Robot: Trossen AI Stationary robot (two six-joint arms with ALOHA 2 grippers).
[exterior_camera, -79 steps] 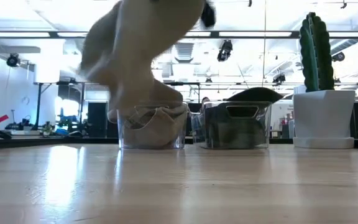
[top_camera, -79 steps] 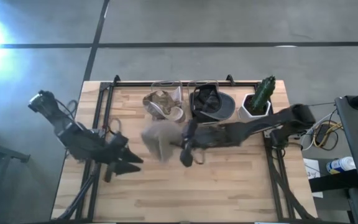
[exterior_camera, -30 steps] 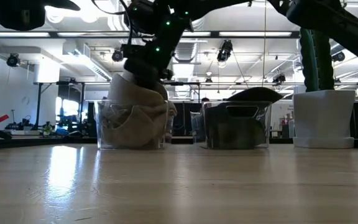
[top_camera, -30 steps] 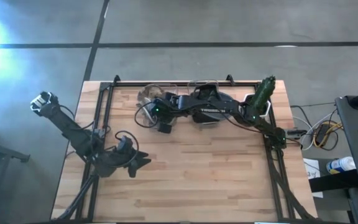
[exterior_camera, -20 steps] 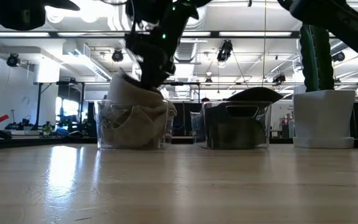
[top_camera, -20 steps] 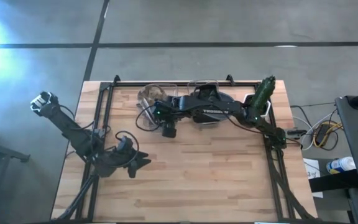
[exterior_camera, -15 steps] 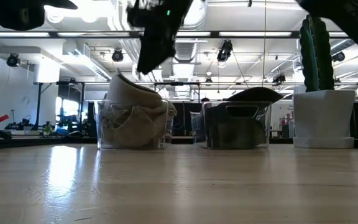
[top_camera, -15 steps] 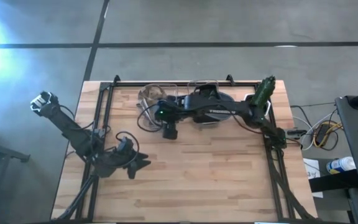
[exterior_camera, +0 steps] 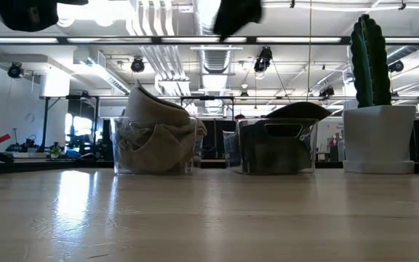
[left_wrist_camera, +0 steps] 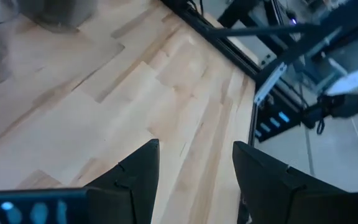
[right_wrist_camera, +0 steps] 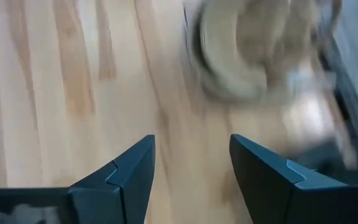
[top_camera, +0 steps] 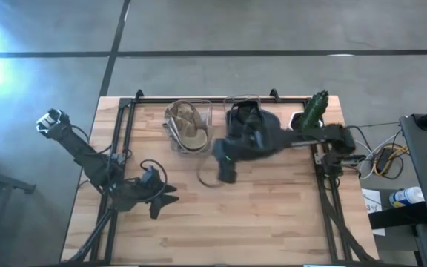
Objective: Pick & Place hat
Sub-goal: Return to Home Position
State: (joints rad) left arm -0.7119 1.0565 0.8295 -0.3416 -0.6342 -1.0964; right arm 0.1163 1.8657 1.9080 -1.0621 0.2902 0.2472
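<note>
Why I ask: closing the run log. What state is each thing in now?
Left bin: heaped with brown caps, top one above the rim.
Right bin: holds dark caps, one brim above the rim.
Left hand: open, empty.
Right hand: open, empty.
Cactus: upright in its white pot.

The table [top_camera: 273,215] is pale planked wood, smooth with a faint sheen, the left bin [exterior_camera: 116,145] and the right bin [exterior_camera: 308,149] are clear glossy plastic, the brown caps [top_camera: 186,122] and the dark caps [top_camera: 247,119] in them are soft matt cloth, and the white pot [exterior_camera: 379,138] looks smooth and matt.
</note>
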